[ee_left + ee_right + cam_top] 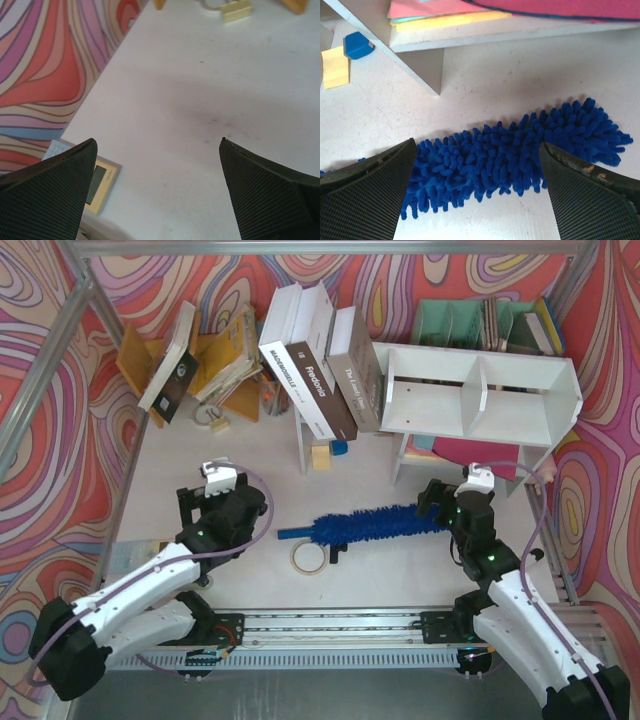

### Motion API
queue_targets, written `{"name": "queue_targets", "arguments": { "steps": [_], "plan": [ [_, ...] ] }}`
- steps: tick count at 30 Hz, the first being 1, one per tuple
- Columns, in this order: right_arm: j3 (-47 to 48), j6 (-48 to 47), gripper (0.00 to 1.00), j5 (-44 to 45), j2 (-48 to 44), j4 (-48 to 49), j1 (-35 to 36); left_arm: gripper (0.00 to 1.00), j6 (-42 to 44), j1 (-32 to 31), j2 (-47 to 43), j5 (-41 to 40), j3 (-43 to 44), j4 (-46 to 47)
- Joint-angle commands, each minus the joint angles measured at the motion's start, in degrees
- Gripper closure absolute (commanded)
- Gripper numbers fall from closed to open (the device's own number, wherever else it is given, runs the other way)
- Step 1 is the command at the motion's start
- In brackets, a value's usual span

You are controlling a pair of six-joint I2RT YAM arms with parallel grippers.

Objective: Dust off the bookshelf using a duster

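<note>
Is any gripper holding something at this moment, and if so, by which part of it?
Nothing is held. The right gripper is open, its fingers spread over the fluffy head of the duster without closing on it. The left gripper is open over the table.

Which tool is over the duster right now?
The right tool, open above the fluffy end of the duster; the left tool is off beyond its handle.

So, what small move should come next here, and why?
Probably turn the right gripper until its jaws cross the duster. They stand open above the fluffy head, but it runs from one finger toward the other, so closing now would squeeze it lengthwise. It lies unheld on the table. The left gripper is open over bare table.
</note>
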Motion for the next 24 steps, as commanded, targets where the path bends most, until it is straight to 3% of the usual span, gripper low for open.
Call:
{"name": "queue_targets", "arguments": {
  "steps": [1,7,12,20,22,24],
  "plan": [
    [-1.87,-3.21,0.01,-0.34,0.24,7.26,-0.34,0.01,13.9,6.84,1.9,0.15,-5.39,20.51],
    [-3.1,-3.53,0.01,0.27,0.92,10.06,-0.3,0.02,25.36,16.65,6.06,8.09,-16.57,43.1],
    [-3.56,-4.02,0.01,1.7,1.05,10.54,-0.34,0.02,27.57,22.59,10.78,17.84,-24.27,61.1],
    [-6.16,-6.27,0.01,4.14,5.73,18.7,-0.3,0.01,37.22,26.56,29.12,27.04,-22.48,85.25],
    [-6.53,-7.62,0.01,4.69,7.82,22.96,-0.28,0.02,36.5,26.49,30.62,26.9,-18.58,80.53],
    [-6.91,-8.95,0.01,5.85,10.18,26.49,-0.25,0.02,33.56,28.05,29.29,36.0,-19.55,77.2]
  ]
}}
